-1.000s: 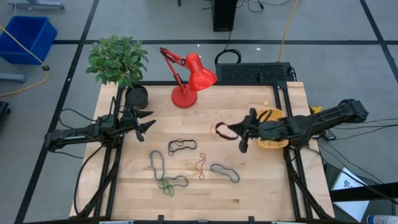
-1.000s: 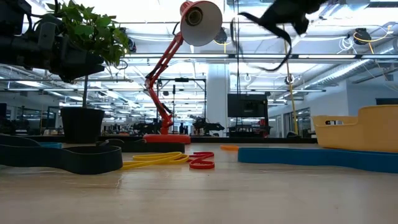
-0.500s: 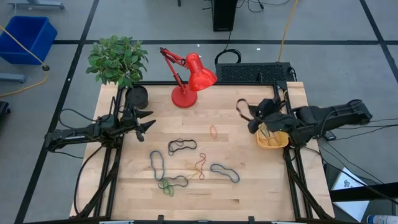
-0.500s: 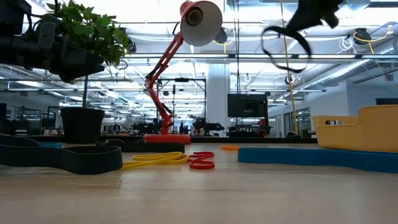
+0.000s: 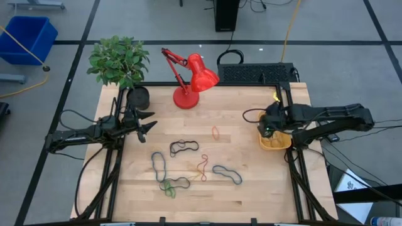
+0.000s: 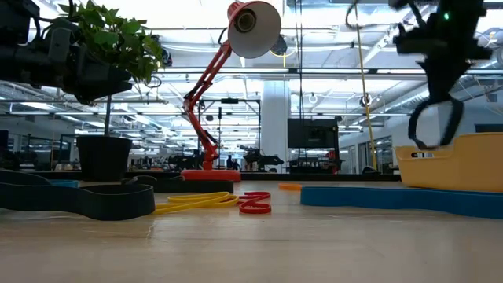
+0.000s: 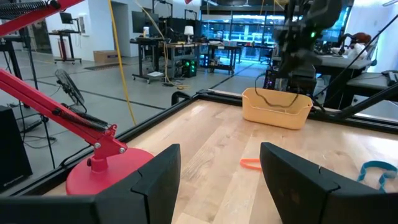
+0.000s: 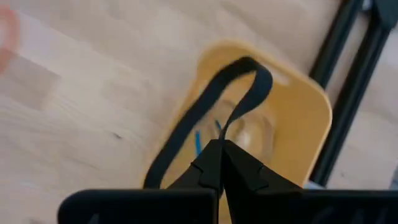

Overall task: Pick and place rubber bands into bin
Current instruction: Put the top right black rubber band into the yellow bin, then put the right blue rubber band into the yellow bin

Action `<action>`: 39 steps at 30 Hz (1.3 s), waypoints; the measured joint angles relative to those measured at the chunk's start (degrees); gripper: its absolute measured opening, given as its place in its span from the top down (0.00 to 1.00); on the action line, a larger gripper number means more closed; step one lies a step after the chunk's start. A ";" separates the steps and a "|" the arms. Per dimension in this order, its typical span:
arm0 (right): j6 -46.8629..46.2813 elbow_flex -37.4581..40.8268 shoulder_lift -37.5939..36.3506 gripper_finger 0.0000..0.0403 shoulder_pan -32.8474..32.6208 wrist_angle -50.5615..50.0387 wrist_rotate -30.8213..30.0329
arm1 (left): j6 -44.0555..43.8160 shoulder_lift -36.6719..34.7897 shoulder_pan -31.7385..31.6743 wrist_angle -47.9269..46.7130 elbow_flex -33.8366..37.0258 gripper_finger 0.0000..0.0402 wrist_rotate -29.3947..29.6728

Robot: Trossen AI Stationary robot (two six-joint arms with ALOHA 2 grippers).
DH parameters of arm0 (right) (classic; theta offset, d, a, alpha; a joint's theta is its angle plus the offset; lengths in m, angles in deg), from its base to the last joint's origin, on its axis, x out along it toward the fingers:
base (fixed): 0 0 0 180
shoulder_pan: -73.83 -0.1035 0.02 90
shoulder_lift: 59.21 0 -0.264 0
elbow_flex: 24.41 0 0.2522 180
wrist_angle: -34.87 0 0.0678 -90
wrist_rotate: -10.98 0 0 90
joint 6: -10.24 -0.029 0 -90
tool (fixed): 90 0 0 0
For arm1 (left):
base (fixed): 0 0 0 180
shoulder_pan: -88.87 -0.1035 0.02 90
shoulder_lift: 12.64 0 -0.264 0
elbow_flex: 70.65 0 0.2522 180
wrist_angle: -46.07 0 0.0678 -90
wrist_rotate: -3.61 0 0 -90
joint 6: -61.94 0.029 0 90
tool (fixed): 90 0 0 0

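Your right tool (image 5: 269, 126): above the bin (image 5: 276, 142), at the bin's lamp-side end, fingers pinched together on a black band (image 8: 214, 115). The band hangs as an open loop from the tips, and the low view shows its lower end (image 6: 435, 126) level with the bin's rim (image 6: 456, 161). In the right wrist view the loop lies over the bin's opening (image 8: 298, 118), with something thin and blue on the bin's floor.

Your left tool (image 5: 146, 124): at the far side of the worktop (image 5: 251, 182) from the bin, near the plant pot (image 5: 137, 96), fingers (image 7: 155, 180) spread wide, holding nothing.

Bin: yellow-orange tub, at the worktop's edge on your right arm's side.

Bands loose on the worktop, each placed from the bin:
- orange loop (image 5: 215, 132), nearest the bin, between it and the lamp base (image 5: 185, 99).
- black loop (image 5: 183, 147), further off, towards the left tool.
- red band (image 5: 203, 167), towards the front edge.
- blue-grey loop (image 5: 227, 174), just beside the red one.
- dark loop (image 5: 158, 164), well apart from the bin.
- dark band and green band (image 5: 171, 187), tangled together, the farthest group.

Red lamp (image 5: 191, 75): at the worktop's back edge, well clear of the bin.
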 joint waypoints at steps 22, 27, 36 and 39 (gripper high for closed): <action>0.40 14.84 -0.01 0.91 0.51 9.64 15.87 | 0.35 0.00 0.00 0.04 0.00 0.43 0.02; 0.34 14.84 -0.03 0.81 0.51 9.71 14.76 | 0.49 -0.01 -0.01 0.04 0.00 0.43 0.02; -0.92 14.84 -1.74 0.63 0.51 9.83 12.83 | 0.51 0.00 -0.01 0.04 0.00 0.43 0.02; -1.11 14.60 -3.87 0.61 0.51 11.04 11.30 | 0.53 -0.01 0.00 0.02 0.00 0.43 0.02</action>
